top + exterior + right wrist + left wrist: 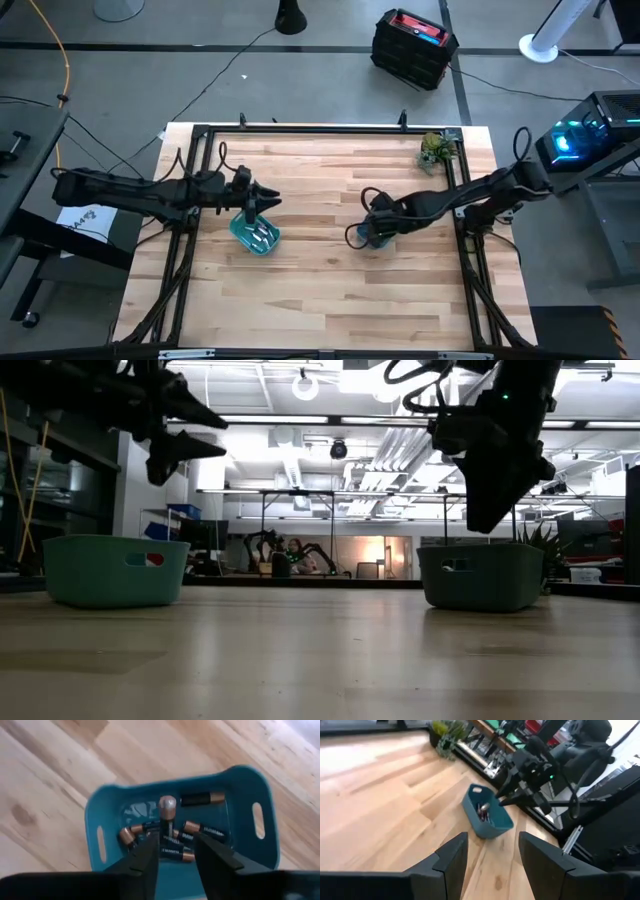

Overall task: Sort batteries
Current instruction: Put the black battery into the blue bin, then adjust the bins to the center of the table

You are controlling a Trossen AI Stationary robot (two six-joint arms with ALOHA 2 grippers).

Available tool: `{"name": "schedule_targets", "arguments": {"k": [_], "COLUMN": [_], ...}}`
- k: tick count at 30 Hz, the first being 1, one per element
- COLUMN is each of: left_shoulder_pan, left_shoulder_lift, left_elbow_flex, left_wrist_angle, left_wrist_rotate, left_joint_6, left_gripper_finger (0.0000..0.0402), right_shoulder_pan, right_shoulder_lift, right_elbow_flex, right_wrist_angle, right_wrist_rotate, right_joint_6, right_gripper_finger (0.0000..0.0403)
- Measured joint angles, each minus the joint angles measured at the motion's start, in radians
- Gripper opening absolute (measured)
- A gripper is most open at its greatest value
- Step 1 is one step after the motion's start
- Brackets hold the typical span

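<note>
Batteries [192, 832] lie in the right bin [245, 785] (one upright) beneath the spread right end effector [175, 851]; left end effector [492, 851] spread.

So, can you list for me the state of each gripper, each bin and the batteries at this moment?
Left gripper: open, empty, over the left bin.
Right gripper: open, over the right bin.
Upright battery: on end between the right fingers, seemingly not clamped.
Other batteries: lying flat in the right bin.
Right bin: upright, holding batteries.
Left bin: upright, small silvery cells inside.
</note>
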Motion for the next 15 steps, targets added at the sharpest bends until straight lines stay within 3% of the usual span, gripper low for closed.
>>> {"name": "schedule_targets", "arguments": {"k": [9,12,15], "left_shoulder_pan": [-0.015,-0.015,-0.036], "left_shoulder_lift": [-0.071,-0.152,-0.221], "left_elbow_flex": [-0.002,0.008,0.031], "left_wrist_angle": [-0.048,-0.247,-0.512], "left_wrist_rotate": [0.007,0.008,0.013], "left_joint_6": [0.02,-0.043,-0.136], "left_gripper_finger": [0.0168,0.0163,0.013], "right_shoulder_pan": [-0.055,-0.064,-0.064], "right_shoulder_lift": [-0.037,-0.072,-0.1], "right_elbow_flex": [0.0,0.0,0.0], "right_wrist_angle": [-0.089,-0.141,-0.162], "right_wrist_rotate": [-0.057,-0.069,-0.069], "right_joint_6": [-0.079,-0.084,-0.099], "right_gripper_finger": [0.0195,0.02,0.02]}}
